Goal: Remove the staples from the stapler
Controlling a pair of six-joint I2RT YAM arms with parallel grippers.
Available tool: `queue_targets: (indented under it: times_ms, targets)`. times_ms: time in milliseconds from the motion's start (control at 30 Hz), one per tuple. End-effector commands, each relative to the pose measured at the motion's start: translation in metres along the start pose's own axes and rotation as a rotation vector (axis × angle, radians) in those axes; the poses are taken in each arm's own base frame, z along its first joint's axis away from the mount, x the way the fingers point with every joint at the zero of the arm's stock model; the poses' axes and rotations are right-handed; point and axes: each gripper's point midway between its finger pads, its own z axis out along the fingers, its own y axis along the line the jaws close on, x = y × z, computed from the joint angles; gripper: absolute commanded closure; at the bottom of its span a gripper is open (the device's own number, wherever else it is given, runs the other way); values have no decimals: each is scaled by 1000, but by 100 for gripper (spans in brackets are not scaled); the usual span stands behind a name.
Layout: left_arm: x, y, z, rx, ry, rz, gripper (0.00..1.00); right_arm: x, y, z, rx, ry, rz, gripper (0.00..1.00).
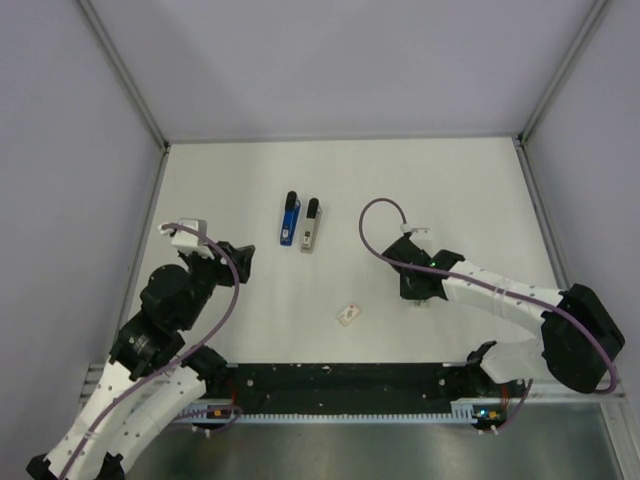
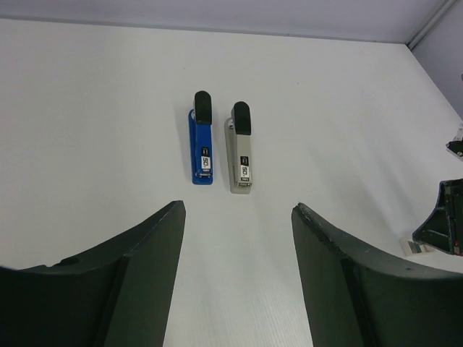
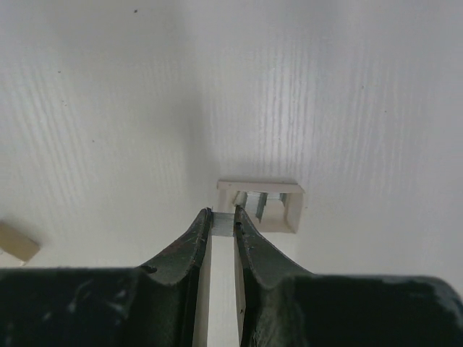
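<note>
Staples [image 3: 223, 225] look already out: right end effector [image 3: 221, 214] pinches the silvery strip beside the open box [image 3: 292, 211] on the desk [image 3: 108, 108]. Left end effector [image 2: 237, 210] hangs released, facing blue stapler [image 2: 202, 148] and grey stapler [image 2: 241, 152], both shut. Remaining: drop strip.

Bright, even light; soft faint shadows.

**Wide Jaws on One Side, a Tight Pinch on the Other**

The left gripper [image 1: 241, 263] hangs left of the blue stapler [image 1: 289, 219] and nearer the bases, jaws spread wide, its arm folded sharply at the elbow. The right gripper [image 1: 420, 288], well right of that stapler, points downward, jaws all but closed and nipping the staples [image 3: 222, 223].
</note>
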Motion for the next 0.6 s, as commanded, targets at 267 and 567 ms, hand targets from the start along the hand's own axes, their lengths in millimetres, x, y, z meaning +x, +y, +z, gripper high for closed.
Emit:
queue_targets:
  times_ms: [267,567]
  targets:
    - [-9,0,7,-12,-21,5,33,-3,-32,12,40,-17,82,86]
    - [-9,0,8,-7,-21,1,34,6,-33,13,27,3,99,86]
